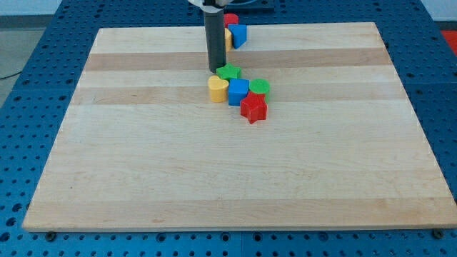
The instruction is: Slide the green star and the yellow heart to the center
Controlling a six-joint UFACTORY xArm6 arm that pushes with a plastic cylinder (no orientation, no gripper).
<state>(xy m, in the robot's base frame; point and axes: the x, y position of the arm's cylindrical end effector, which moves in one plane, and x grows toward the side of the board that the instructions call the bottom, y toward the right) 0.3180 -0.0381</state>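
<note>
The green star point(230, 72) lies just above the board's middle, touching the top of a tight cluster. The yellow heart point(218, 89) sits right below and left of it. My tip point(216, 70) stands at the star's left edge, touching or almost touching it, just above the heart. A blue cube point(238, 92) sits right of the heart, a green round block point(259, 88) right of that, and a red star point(253, 108) below them.
At the view's top, partly behind the rod, are a red block point(231, 19), a blue block point(238, 34) and a sliver of yellow block point(228, 37). The wooden board point(143, 157) lies on a blue perforated table.
</note>
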